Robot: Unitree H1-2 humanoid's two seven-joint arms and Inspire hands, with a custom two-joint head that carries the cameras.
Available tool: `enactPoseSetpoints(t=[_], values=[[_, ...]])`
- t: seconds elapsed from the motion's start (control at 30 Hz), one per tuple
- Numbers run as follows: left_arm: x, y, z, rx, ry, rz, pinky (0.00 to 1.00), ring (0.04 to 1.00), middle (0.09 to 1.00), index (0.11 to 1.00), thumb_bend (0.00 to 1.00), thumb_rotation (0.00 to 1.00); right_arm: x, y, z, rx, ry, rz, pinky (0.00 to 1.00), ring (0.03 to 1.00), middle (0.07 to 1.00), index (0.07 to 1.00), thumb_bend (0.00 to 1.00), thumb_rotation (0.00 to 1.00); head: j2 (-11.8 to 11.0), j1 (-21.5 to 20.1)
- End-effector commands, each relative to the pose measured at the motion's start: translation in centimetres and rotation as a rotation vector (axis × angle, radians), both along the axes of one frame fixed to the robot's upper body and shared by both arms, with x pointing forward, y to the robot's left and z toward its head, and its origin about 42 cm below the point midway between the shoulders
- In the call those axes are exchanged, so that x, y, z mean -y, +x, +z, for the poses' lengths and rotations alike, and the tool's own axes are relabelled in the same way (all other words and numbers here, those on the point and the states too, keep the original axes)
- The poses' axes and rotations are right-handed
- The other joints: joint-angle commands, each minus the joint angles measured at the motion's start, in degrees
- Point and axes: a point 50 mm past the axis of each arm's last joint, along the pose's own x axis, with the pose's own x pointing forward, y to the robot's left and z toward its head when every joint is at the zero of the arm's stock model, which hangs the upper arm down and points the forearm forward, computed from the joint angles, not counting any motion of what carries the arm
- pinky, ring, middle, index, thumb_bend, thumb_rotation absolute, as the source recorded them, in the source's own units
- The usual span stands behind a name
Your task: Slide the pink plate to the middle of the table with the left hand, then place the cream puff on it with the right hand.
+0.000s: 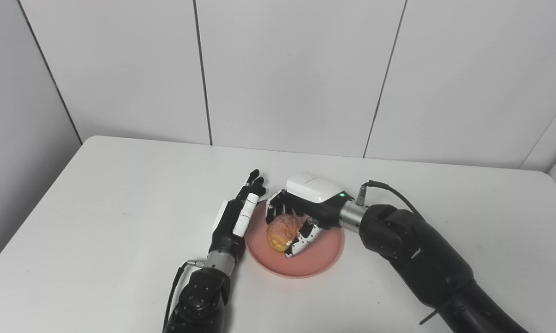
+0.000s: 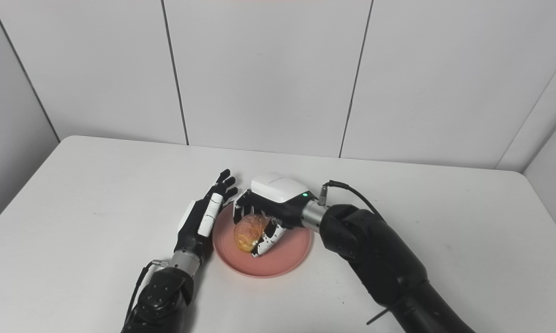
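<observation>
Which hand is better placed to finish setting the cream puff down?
Right. The right hand is closed around the cream puff over the pink plate. The left hand lies open beside the plate's left rim, holding nothing.

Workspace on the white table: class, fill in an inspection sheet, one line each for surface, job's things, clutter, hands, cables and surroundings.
Surface: white table, a few faint marks.
Job's things: pink plate near the table's middle; cream puff above it, in the right hand's grasp. Whether it touches the plate cannot be told.
Clutter: nothing seen.
Hands: left hand open, fingers straight, beside the plate's left rim; contact cannot be told. Right hand shut on the cream puff, over the plate.
Cables: one black cable at the right wrist, another at the left wrist.
Surroundings: plain white wall panels behind and on both sides of the table.
</observation>
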Motion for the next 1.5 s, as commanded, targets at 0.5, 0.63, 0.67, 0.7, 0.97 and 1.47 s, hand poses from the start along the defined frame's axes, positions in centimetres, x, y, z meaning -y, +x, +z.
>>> enactPoseSetpoints(t=[0.5,0.63,0.67,0.7,0.97,1.47], values=[[0.7,-0.3,-0.2,-0.021,0.032,-0.052,0.84,0.914,0.933,0.934,0.8,0.95,0.2,0.2,3.3,0.121,-0.067,0.002,0.68,0.748,0.763,0.727,1.0,0.18,0.2,-0.5],[0.6,-0.3,-0.2,-0.025,0.039,-0.051,0.86,0.915,0.932,0.936,0.81,0.95,0.7,0.3,3.5,0.107,-0.062,-0.007,0.71,0.769,0.774,0.726,1.0,0.18,0.3,-0.6],[0.6,-0.4,-0.2,-0.024,0.041,-0.05,0.85,0.915,0.932,0.933,0.8,0.96,0.8,0.3,3.5,0.105,-0.062,-0.009,0.71,0.771,0.774,0.723,1.0,0.18,0.4,-0.7],[0.6,-0.4,-0.2,-0.023,0.042,-0.049,0.84,0.914,0.93,0.932,0.79,0.96,0.9,0.3,3.6,0.103,-0.061,-0.012,0.71,0.771,0.773,0.72,1.0,0.18,0.3,-0.7],[0.7,-0.3,-0.3,-0.031,0.012,-0.044,0.88,0.914,0.885,0.921,0.79,0.94,3.0,-0.6,4.8,0.102,-0.015,-0.036,0.69,0.759,0.763,0.686,1.0,0.22,0.2,-0.8],[0.4,-0.5,-0.3,-0.012,-0.044,0.036,0.93,0.941,0.931,0.891,0.81,0.88,8.3,-2.8,4.1,0.035,0.476,-0.205,0.66,0.736,0.744,0.7,0.94,0.46,0.3,-1.6]])
